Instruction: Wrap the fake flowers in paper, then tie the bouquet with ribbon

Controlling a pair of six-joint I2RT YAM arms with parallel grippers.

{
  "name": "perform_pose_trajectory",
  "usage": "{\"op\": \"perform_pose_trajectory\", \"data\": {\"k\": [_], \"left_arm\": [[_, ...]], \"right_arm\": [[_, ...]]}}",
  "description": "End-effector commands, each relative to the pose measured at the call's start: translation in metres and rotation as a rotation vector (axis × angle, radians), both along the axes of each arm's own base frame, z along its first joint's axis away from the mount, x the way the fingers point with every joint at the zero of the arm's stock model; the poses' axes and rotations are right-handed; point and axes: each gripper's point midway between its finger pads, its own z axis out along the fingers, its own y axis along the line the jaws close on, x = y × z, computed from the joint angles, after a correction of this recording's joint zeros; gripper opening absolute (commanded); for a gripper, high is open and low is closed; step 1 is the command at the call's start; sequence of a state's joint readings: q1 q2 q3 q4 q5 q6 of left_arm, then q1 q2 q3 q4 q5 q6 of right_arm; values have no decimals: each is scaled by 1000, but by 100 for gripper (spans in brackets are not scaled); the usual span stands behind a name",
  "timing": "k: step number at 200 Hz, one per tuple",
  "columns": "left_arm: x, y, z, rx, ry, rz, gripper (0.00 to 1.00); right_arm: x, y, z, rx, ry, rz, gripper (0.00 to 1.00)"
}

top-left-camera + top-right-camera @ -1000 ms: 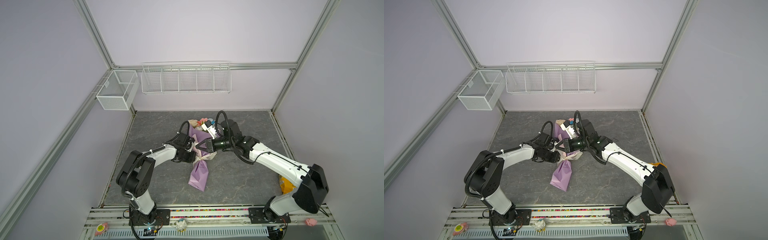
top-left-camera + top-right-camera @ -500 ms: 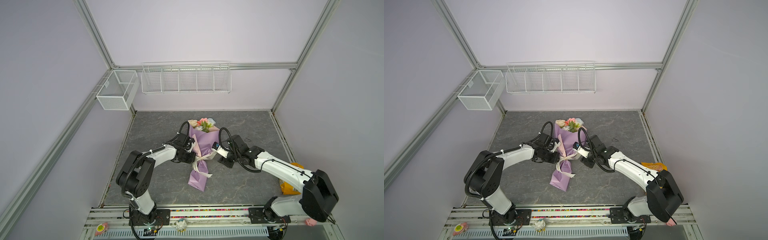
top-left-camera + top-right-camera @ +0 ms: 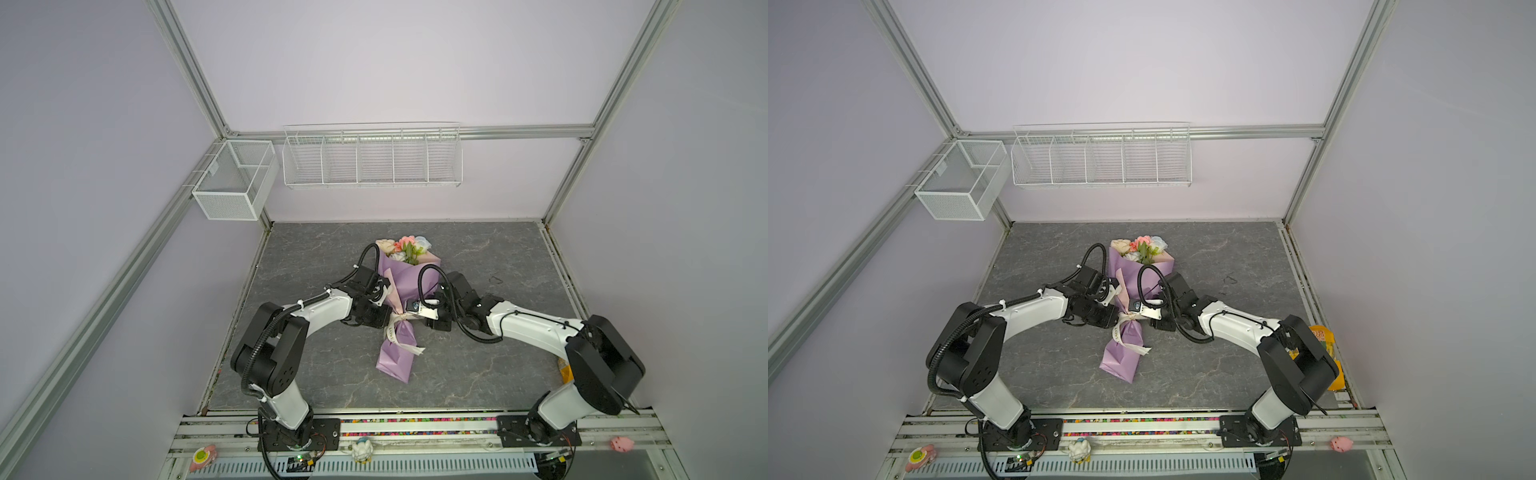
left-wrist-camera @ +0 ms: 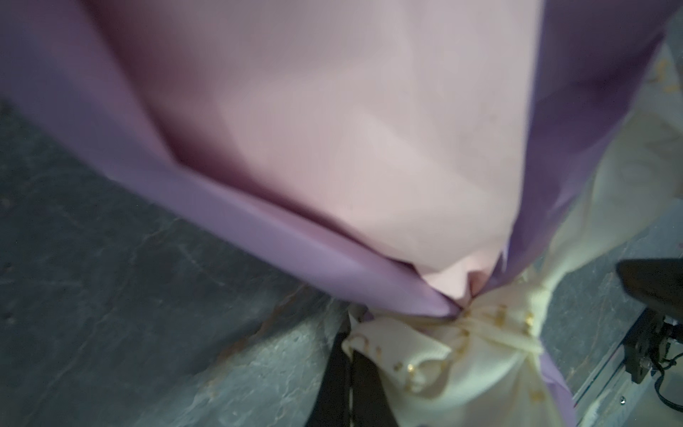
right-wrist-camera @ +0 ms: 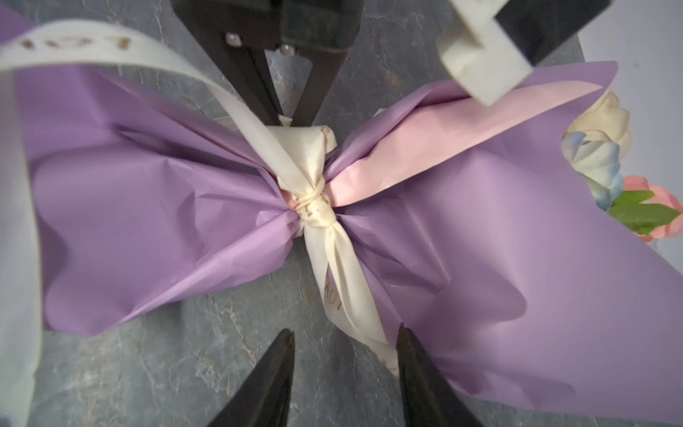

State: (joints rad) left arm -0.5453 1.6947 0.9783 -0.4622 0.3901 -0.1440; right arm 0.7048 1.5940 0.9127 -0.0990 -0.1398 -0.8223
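The bouquet of fake flowers lies mid-table in lilac and pink paper, its blooms toward the back wall. A cream printed ribbon is knotted round its waist, and one tail trails over the lower wrap. My left gripper is shut on a ribbon end beside the knot. My right gripper is open at the bouquet's right side. The other ribbon tail lies loose between its fingers, against one of them.
A wire rack hangs on the back wall and a mesh box on the left wall. A yellow-orange packet lies at the table's right edge. A small black loop lies right of the bouquet.
The right gripper opened, let go of the ribbon and drew back from over the bouquet to its right side. The blooms came fully into view. The left gripper stayed shut in place.
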Motion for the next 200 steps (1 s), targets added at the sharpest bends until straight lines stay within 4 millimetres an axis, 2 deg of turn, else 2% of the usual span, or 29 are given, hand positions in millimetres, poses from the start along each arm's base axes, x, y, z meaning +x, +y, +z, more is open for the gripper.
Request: {"op": "perform_pose_trajectory", "data": {"k": [1,11,38,66,74,86,124,153,158,200], "left_arm": [[3,-7,18,-26,-34,-25,0],[3,-6,19,-24,-37,-24,0],[3,-6,20,-25,-36,-25,0],[3,-7,21,-27,-36,-29,0],[3,-6,21,-23,-38,-30,0],[3,-5,21,-17,-39,-29,0],[4,9,21,30,-50,-16,0],[7,23,22,47,-52,10,0],[7,24,21,52,-53,12,0],[6,32,20,73,-44,22,0]], "right_arm": [[4,11,0,-17,-36,80,47],[7,10,-5,-42,-37,78,44],[15,8,-5,-63,-65,38,37],[22,-2,-12,-120,-84,-9,20],[29,-4,-7,-104,-116,-53,13],[35,-5,1,-69,-147,-99,7],[33,-14,8,-58,-162,-144,7],[43,-28,7,-76,-175,-217,7],[38,-37,-5,-100,-155,-227,7],[42,-58,-16,-130,-140,-303,7]]}}
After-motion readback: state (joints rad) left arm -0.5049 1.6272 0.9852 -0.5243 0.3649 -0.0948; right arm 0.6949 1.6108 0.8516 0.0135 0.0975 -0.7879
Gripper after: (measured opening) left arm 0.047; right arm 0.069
